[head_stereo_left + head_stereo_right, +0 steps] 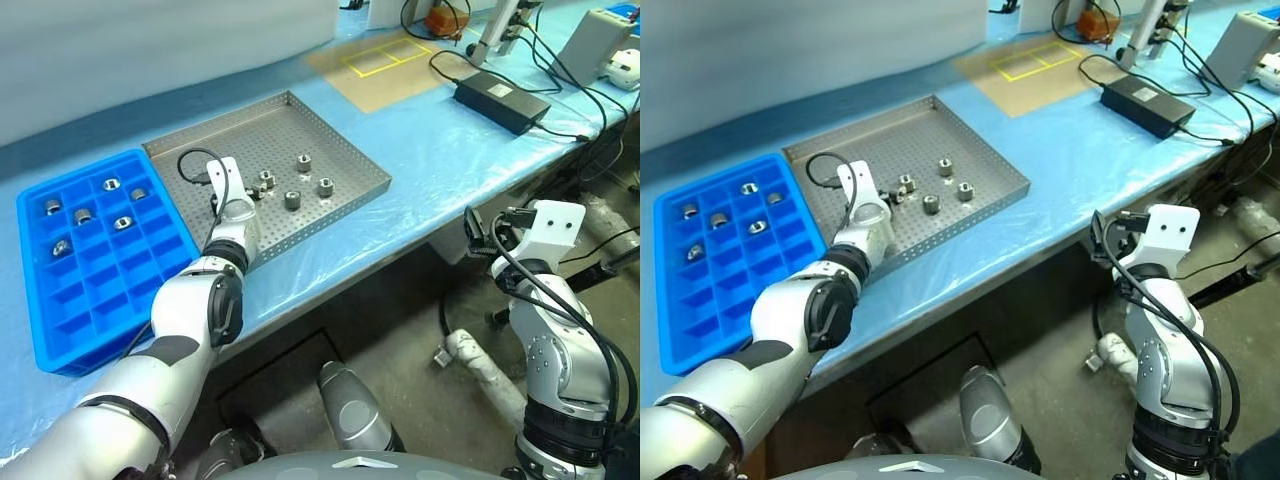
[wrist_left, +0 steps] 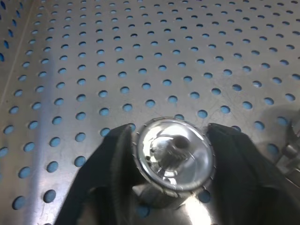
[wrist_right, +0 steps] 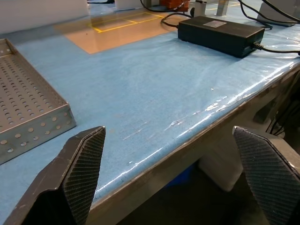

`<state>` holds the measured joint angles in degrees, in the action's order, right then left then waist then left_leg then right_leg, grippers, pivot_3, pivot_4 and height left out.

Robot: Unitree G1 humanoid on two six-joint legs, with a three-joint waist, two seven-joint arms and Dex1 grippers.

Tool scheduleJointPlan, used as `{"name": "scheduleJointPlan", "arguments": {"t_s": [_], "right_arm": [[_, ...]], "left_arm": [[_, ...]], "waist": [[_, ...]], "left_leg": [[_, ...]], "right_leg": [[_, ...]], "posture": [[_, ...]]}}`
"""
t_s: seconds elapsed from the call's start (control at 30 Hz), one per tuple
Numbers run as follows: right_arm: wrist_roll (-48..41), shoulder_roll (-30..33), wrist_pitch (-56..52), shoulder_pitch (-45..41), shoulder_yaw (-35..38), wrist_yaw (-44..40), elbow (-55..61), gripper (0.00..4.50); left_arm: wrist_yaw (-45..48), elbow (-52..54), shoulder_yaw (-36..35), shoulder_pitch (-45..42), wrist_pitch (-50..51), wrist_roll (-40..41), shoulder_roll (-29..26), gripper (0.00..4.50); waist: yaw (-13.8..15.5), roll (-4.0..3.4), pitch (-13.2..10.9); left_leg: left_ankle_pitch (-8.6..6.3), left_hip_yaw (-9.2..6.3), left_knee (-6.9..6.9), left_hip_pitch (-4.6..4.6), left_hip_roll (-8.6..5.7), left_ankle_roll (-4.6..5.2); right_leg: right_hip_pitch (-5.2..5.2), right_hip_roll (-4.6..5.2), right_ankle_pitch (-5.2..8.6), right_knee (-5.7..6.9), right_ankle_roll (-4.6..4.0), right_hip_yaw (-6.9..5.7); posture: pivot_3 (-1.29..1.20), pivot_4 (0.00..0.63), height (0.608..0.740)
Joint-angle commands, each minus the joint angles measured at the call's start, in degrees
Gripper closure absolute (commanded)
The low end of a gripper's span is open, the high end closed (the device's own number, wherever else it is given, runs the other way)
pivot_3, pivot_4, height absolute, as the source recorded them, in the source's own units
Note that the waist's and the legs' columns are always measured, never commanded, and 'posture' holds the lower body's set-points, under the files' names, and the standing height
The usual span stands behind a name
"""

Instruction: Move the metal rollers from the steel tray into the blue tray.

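The left pincer (image 2: 171, 154) pinches one of the metal rollers (image 1: 293, 199) in the steel tray (image 1: 330, 150), the blue tray (image 1: 60, 320) at its nine o'clock, while the right pincer (image 3: 171, 173) hangs spread off the tabletop (image 3: 154, 89).

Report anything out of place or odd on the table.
Nothing stands out. Six metal rollers sit singly in blue tray compartments; the rest stand in the steel tray, one between the left gripper's fingers.
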<state>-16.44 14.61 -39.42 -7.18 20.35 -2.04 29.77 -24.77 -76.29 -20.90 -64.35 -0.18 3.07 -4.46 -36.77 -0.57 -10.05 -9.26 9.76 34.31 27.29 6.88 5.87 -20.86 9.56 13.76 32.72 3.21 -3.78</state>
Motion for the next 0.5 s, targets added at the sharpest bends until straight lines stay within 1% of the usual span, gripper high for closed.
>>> {"name": "scheduleJointPlan", "arguments": {"t_s": [0.03, 0.1, 0.2, 0.3, 0.43, 0.47, 0.5], "right_arm": [[0.16, 0.88, 1.48, -0.81, 0.09, -0.4, 0.27, 0.0], [0.19, 0.85, 1.65, -1.23, -0.26, -0.63, -0.43, 0.0], [0.16, 0.72, 1.91, -1.94, -1.12, -1.12, -1.57, 0.0], [0.25, 0.71, 2.64, -3.3, -2.44, -2.04, -4.14, 0.0], [0.44, 0.67, 4.14, -6.96, -5.2, -4.08, -9.46, 0.0], [0.53, 0.61, 4.6, -8.12, -6.05, -4.72, -11.05, 0.0], [0.67, 0.6, 5.12, -9.24, -6.86, -5.36, -12.66, 0.0]], "left_arm": [[-0.04, 0.4, -0.85, 0.55, 0.18, 1.49, -0.07, 2.71], [0.77, 0.8, -2.11, 0.1, -1.09, 3.11, -0.06, 2.71], [9.18, 2.04, -3.97, -1.66, -4.61, 6.51, 0.1, 2.71], [13.17, 4.11, -2.49, -3.79, -8.14, 6.45, -0.12, 2.71], [10.42, 7.9, 0.01, -4.83, -10.5, 4.33, -1.03, 2.71], [9.14, 9.3, 0.76, -4.36, -10.49, 3.71, -1.36, 2.71], [7.77, 10.9, 1.57, -3.54, -10.1, 2.94, -1.71, 2.71]], "waist": [[0.09, -0.01, 0.0], [0.1, -0.01, 0.01], [0.39, -0.01, 0.01], [1.17, -0.01, 0.0], [2.24, 0.0, 0.0], [2.66, 0.0, 0.0], [3.07, 0.0, 0.0]], "left_leg": [[0.0, 0.0, 0.0, -0.01, 0.0, 0.0], [0.0, 0.0, 0.0, -0.02, 0.0, 0.0], [0.0, 0.0, 0.0, -0.06, 0.0, 0.0], [0.0, 0.0, 0.0, -0.01, 0.0, 0.0], [0.01, 0.0, 0.0, 0.15, 0.0, 0.01], [0.01, 0.0, 0.0, 0.16, 0.01, 0.02], [0.12, 0.0, 0.01, 0.15, 0.01, 0.22]], "right_leg": [[0.01, 0.0, 0.0, 0.0, 0.0, 0.0], [0.02, 0.0, 0.0, 0.0, 0.0, 0.0], [0.05, 0.0, 0.0, 0.0, 0.0, 0.0], [0.01, 0.0, 0.0, 0.01, 0.0, 0.0], [-0.14, 0.02, -0.03, 0.03, -0.05, 0.0], [-0.16, 0.01, -0.03, 0.04, -0.05, 0.0], [-0.17, 0.02, -0.03, 0.05, -0.05, -0.01]], "posture": [[-0.8, 0.15, 0.74], [-0.78, 0.15, 0.74], [-0.76, 0.15, 0.74], [-0.7, 0.15, 0.74], [-0.63, 0.15, 0.74], [-0.57, 0.15, 0.74], [-0.54, 0.15, 0.74]]}}
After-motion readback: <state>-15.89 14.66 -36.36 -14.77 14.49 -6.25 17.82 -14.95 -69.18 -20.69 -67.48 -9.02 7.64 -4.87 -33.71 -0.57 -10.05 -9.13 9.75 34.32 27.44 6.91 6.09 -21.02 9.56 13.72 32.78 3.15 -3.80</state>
